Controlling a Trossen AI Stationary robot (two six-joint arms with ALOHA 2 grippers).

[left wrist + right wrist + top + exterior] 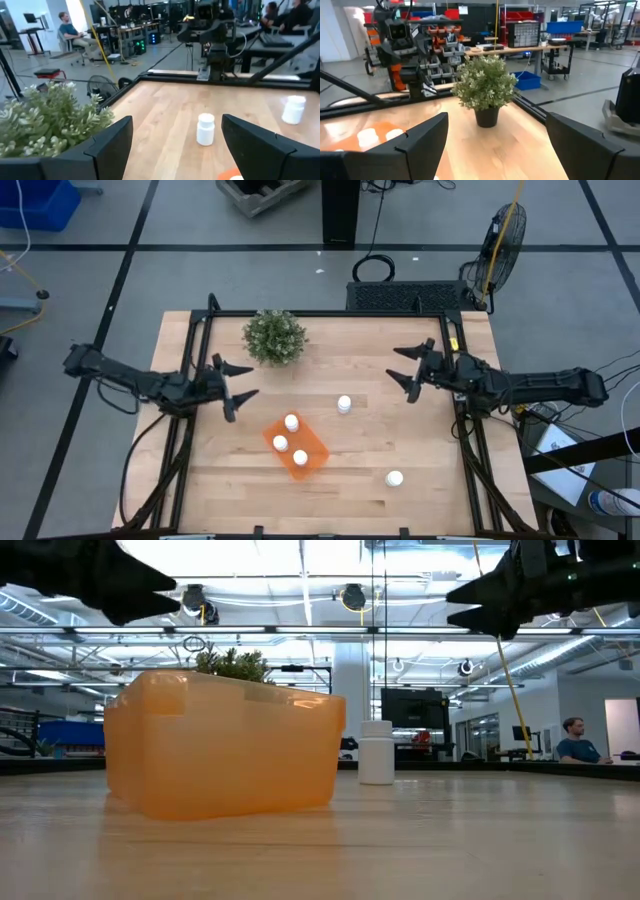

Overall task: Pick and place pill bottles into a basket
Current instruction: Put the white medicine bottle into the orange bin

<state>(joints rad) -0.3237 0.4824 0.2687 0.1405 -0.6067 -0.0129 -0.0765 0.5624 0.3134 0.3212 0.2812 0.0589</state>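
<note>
The orange basket stands on the table near the middle and holds three white pill bottles; it shows large in the low view. One bottle stands upright on its base on the table right of the basket; it also shows in the low view and the left wrist view. Another bottle stands toward the near right, also in the left wrist view. My left gripper is open and empty, left of the basket. My right gripper is open and empty, right of the middle bottle.
A round green plant in a dark pot stands at the table's far side, left of centre. A black metal frame borders the table. A fan stands on the floor beyond the far right corner. People sit in the room behind.
</note>
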